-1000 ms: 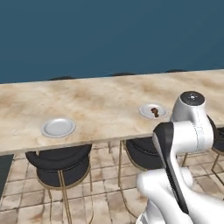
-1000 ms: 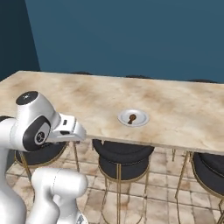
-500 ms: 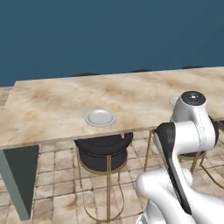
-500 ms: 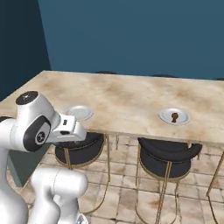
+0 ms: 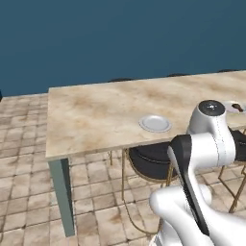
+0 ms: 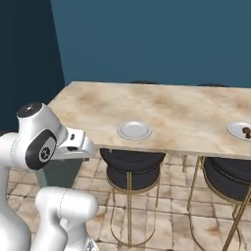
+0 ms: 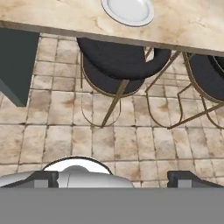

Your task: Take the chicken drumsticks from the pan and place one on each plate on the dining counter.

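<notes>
The dining counter (image 5: 96, 115) (image 6: 181, 105) (image 7: 192, 24) carries two white plates. The nearer plate (image 5: 154, 123) (image 6: 134, 130) (image 7: 127, 9) is bare. The other plate (image 5: 233, 107) (image 6: 240, 130) sits at the right edge with one brown chicken drumstick (image 5: 237, 106) (image 6: 246, 131) on it. My gripper (image 7: 113, 177) is open and holds nothing; it hangs over the tiled floor, short of the counter's front edge and below the bare plate in the hand view. The pan is out of view.
Black-cushioned, gold-legged stools (image 5: 150, 157) (image 6: 132, 169) (image 7: 122, 61) stand under the counter's front edge, another further right (image 6: 228, 174). A grey-green end panel (image 5: 61, 190) (image 7: 15, 57) closes the counter's left end. Tiled floor lies open left of it.
The whole picture has slid rightward: the base has driven left along the counter. The bare plate now sits near the middle, the drumstick plate at the right edge. The arm's pose is unchanged.
</notes>
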You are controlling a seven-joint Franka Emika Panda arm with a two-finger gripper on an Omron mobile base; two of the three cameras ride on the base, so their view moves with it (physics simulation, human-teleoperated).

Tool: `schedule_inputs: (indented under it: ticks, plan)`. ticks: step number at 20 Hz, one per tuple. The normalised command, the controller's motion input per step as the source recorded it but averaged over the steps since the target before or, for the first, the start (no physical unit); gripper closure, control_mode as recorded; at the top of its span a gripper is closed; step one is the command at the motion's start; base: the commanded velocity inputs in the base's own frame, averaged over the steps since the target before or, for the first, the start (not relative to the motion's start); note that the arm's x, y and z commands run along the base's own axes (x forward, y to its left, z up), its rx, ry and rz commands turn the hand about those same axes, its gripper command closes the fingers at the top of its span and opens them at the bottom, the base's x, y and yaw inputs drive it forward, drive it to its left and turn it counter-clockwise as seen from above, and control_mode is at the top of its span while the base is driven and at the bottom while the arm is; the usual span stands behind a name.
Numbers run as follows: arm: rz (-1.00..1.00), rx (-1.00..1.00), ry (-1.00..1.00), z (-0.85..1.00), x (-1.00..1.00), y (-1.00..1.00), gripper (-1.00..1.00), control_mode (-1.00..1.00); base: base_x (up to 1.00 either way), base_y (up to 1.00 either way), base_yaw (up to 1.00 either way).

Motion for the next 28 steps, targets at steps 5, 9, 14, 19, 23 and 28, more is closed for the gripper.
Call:
schedule_inputs:
  ticks: [5,9,14,19,23,28]
  plan:
    - [0.0,0.0,0.0,0.0,0.0,0.0,-1.0,1.0,-0.1,1.0,-0.15]
    - [0.0,0.0,0.0,0.0,0.0,0.0,-1.0,1.0,-0.17,1.0,-0.19]
    - [0.0,0.0,0.0,0.0,0.0,0.0,-1.0,1.0,-0.14,1.0,-0.21]
    - [0.0,0.0,0.0,0.0,0.0,0.0,-1.0,1.0,-0.01,0.89,-0.26]
    - [0.0,0.0,0.0,0.0,0.0,0.0,-1.0,1.0,0.03,0.83,-0.29]
    - [0.0,0.0,0.0,0.0,0.0,0.0,-1.0,1.0,0.36,0.9,-0.35]
